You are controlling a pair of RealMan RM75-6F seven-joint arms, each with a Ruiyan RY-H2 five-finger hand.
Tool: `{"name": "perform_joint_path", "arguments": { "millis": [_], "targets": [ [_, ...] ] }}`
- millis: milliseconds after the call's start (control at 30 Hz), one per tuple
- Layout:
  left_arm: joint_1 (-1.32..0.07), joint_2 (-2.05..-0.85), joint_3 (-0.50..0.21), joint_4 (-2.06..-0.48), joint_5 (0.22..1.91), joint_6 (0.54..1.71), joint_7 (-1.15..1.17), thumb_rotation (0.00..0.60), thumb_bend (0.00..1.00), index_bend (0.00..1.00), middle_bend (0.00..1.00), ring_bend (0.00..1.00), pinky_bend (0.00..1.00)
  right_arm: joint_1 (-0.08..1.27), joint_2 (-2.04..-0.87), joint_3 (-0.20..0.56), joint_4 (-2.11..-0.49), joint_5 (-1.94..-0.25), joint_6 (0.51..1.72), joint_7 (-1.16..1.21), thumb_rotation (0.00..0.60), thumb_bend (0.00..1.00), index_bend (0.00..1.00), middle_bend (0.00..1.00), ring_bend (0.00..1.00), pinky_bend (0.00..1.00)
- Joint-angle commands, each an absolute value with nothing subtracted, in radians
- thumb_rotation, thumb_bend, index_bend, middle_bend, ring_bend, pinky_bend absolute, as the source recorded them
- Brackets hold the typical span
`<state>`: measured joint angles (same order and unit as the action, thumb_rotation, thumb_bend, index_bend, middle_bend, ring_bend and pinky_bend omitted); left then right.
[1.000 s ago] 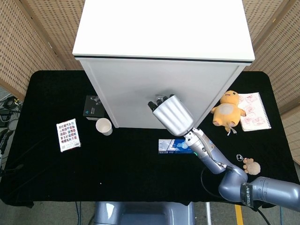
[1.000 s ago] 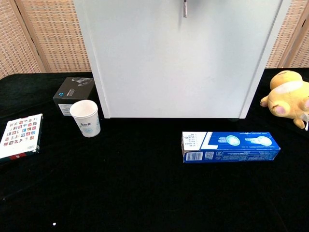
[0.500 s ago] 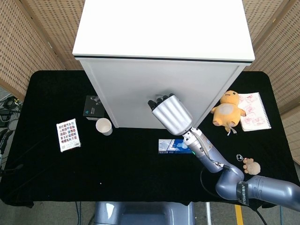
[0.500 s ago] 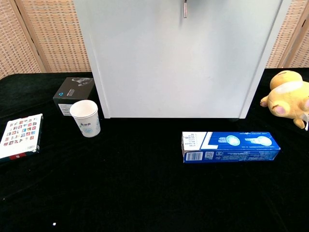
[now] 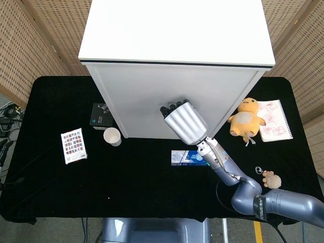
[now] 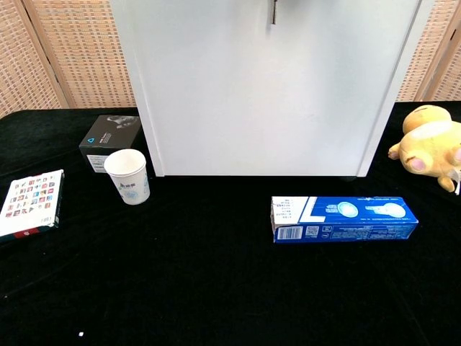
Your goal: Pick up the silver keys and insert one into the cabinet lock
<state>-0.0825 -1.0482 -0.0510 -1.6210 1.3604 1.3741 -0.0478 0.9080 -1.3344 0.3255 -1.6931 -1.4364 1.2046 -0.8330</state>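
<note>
1. right hand (image 5: 185, 122) raised against the front face of the white cabinet (image 5: 167, 91), back of hand toward the head camera, dark fingertips (image 5: 172, 107) at the door; cannot tell if it holds anything or how the fingers are set.
2. left hand only partly seen, dark fingers at the left edge of the head view.
3. chest view: a thin silver piece (image 6: 273, 11) hangs at the top edge of the cabinet front, looks like the keys at the lock, too small to be sure.
4. a small silver ring (image 5: 258, 170) lies on the black table (image 5: 142, 187) at 4 o'clock from the cabinet, just beside a small tan plush (image 5: 272, 179).
5. blue box (image 6: 343, 218) at 6 o'clock of the cabinet, paper cup (image 6: 127, 176) at 8 o'clock, black box (image 6: 108, 140) behind the cup.
6. yellow plush (image 5: 246, 119) and notebook (image 5: 273, 120) at 3 o'clock; card pack (image 5: 74, 146) at 8 o'clock, far left.
</note>
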Motion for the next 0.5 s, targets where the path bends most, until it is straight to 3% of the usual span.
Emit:
{"name": "perform_joint_path", "arguments": {
  "millis": [33,500],
  "targets": [
    [-0.083,-1.048,-0.051,-1.621,1.360,1.374,-0.047,0.600,0.00,0.00,0.00,0.00,0.00,0.909,-1.334,0.325,-1.690,-1.437,1.206,-0.839,0.600,0.60,0.72,0.88,0.89,1.00],
    [-0.082,-1.049,-0.049,-1.625,1.365,1.377,-0.044,0.600,0.00,0.00,0.00,0.00,0.00,0.908,-1.320,0.325,-1.692,-1.449,1.214,-0.850,0.600,0.59,0.71,0.88,0.89,1.00]
  ]
}}
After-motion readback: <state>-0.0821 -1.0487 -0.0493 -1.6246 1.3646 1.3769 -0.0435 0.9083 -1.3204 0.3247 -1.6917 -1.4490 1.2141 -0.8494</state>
